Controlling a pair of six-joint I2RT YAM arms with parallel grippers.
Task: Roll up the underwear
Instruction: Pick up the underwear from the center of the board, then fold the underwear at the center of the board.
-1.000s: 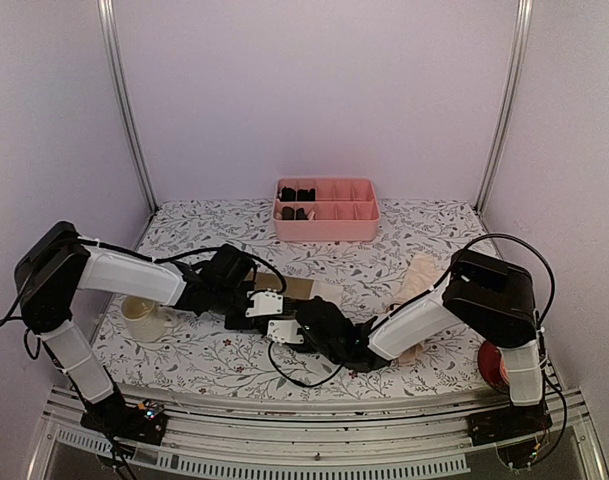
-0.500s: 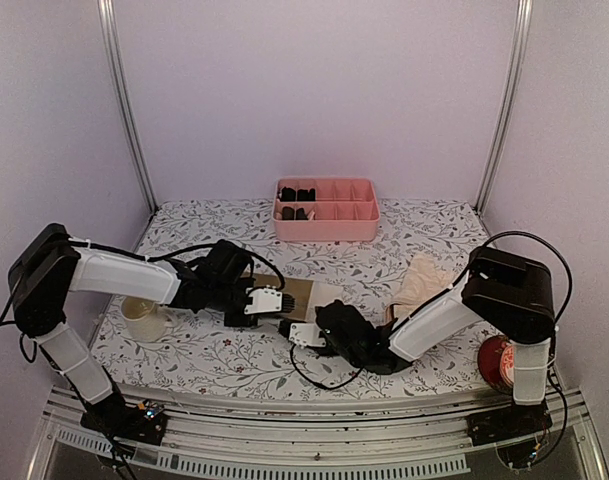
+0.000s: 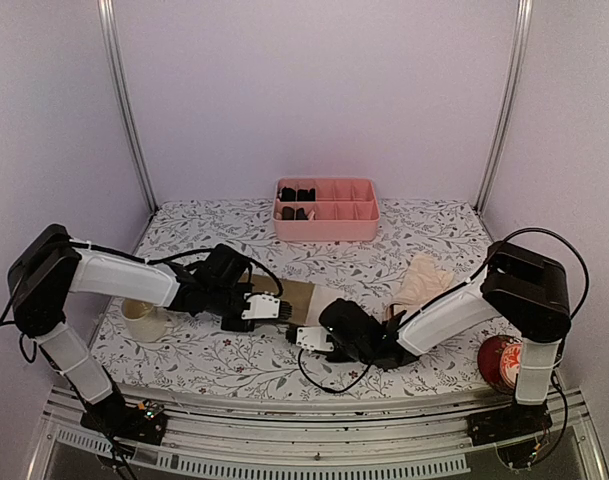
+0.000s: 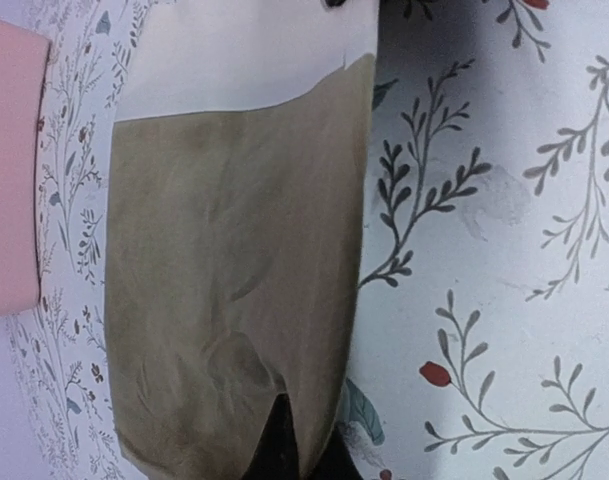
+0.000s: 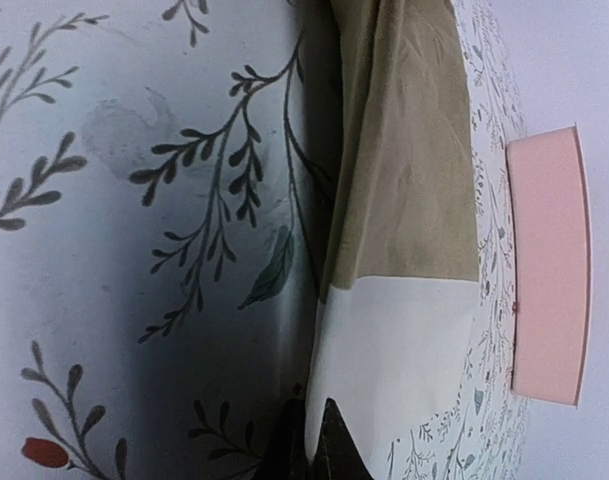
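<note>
The olive-brown underwear (image 3: 296, 298) with its cream-white part (image 3: 330, 294) lies flat on the floral cloth between both grippers. In the left wrist view my left gripper (image 4: 303, 450) is shut on the near edge of the olive fabric (image 4: 224, 260), fabric pinched between the dark fingers. In the right wrist view my right gripper (image 5: 311, 440) is shut on the near edge of the cream-white part (image 5: 394, 350). From above, the left gripper (image 3: 281, 310) and right gripper (image 3: 319, 316) sit close together at the garment's front edge. The peach-beige underwear (image 3: 424, 280) lies crumpled to the right.
A pink compartment tray (image 3: 344, 228) with small black bundles stands at the back centre. A cream cup (image 3: 144, 318) sits under the left arm at the left edge. A red round object (image 3: 496, 362) sits at the front right near the right arm's base.
The right gripper slid right along the garment's front edge and closed on the cream-white edge. The left gripper stayed shut on the olive edge, and more fabric now shows.
</note>
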